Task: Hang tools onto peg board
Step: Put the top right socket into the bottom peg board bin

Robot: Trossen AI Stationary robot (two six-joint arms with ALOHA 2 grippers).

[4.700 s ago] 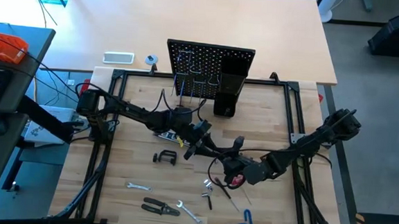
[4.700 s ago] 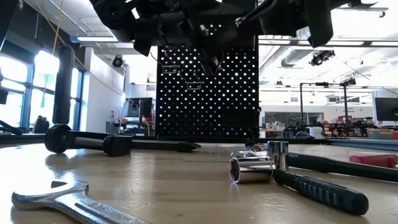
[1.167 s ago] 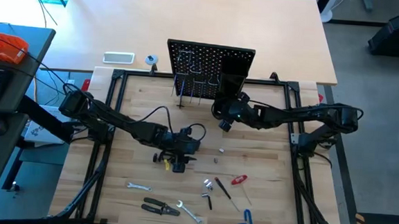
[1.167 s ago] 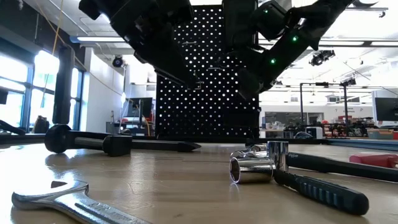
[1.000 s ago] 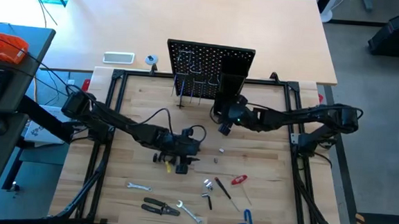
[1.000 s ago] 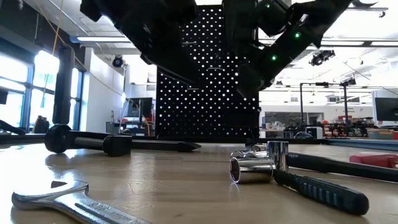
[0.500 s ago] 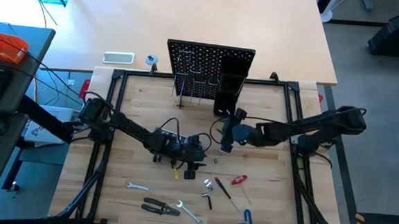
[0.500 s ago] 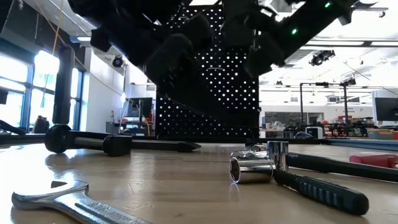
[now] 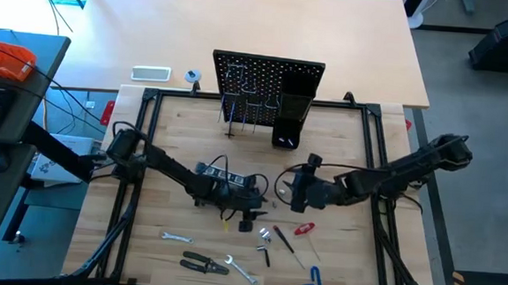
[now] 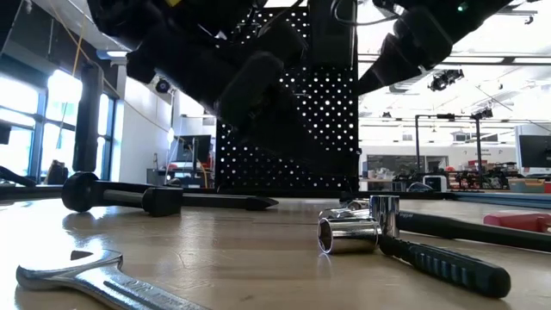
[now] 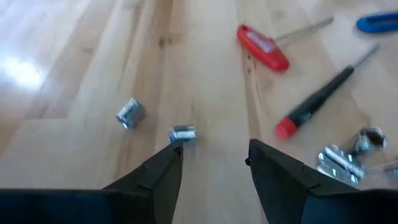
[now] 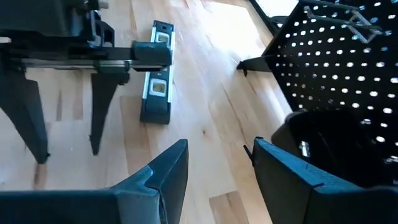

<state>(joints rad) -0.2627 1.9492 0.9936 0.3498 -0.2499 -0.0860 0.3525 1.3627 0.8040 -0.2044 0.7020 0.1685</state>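
In the low view, dark blurred arm parts cover the upper half of the upright black perforated peg board (image 10: pixel 297 138), and neither set of jaws can be made out there. The flat silver wrench (image 10: pixel 95 280) is cut by the picture's bottom edge. In the left wrist view, the blue-handled hex key (image 11: pixel 377 23) runs off the edge. From above, the arms hide part of the dark level, and the thin metal hooks (image 9: pixel 242 93) on the board are too small to tell apart.

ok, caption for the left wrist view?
Left gripper open over the wooden table, two small metal bits just ahead, red-handled screwdriver beyond.
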